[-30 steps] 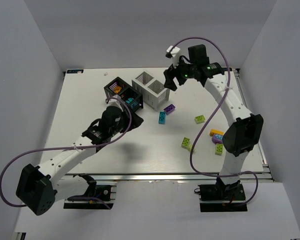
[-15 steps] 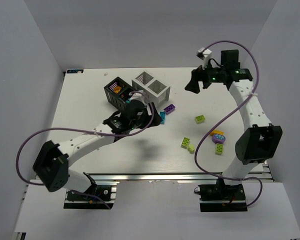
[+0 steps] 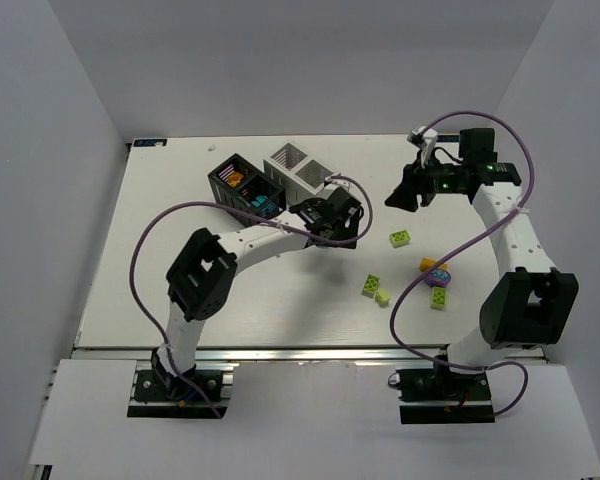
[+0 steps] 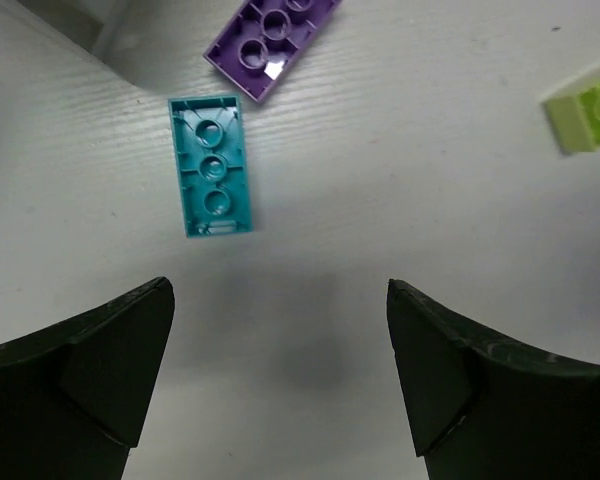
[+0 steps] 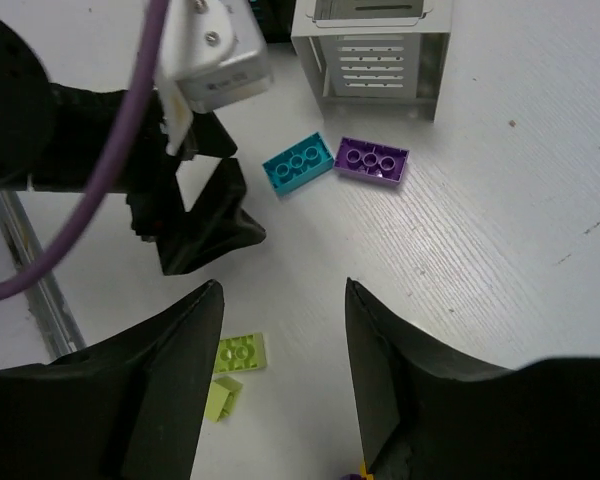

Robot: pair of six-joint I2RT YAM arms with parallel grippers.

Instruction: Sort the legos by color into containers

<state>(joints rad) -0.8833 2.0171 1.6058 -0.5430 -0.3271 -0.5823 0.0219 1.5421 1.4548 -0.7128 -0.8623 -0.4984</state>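
Note:
My left gripper [image 4: 280, 290] is open and empty, hovering just above the table. A teal lego [image 4: 212, 165] lies upside down right ahead of it, with a purple lego [image 4: 270, 30] beyond and a lime lego [image 4: 590, 110] to the right. From above, the left gripper [image 3: 332, 222] sits right of the black container [image 3: 220, 182], which holds orange and teal pieces, and in front of the white container [image 3: 300, 168]. My right gripper [image 3: 400, 192] hangs in the air farther right. In its own view the right gripper [image 5: 283, 288] is open and empty, high above the teal lego [image 5: 298, 162] and purple lego [image 5: 372, 160].
Loose legos lie on the right half of the table: a lime one [image 3: 400, 238], two lime ones [image 3: 375, 290], an orange and purple cluster [image 3: 435, 270] and another lime one [image 3: 438, 298]. The left arm's purple cable loops over the middle of the table.
The left arm has swung right from the black container to the teal and purple legos, its jaws widening. The right arm has drawn away rightward from the white container, its jaws narrowing somewhat.

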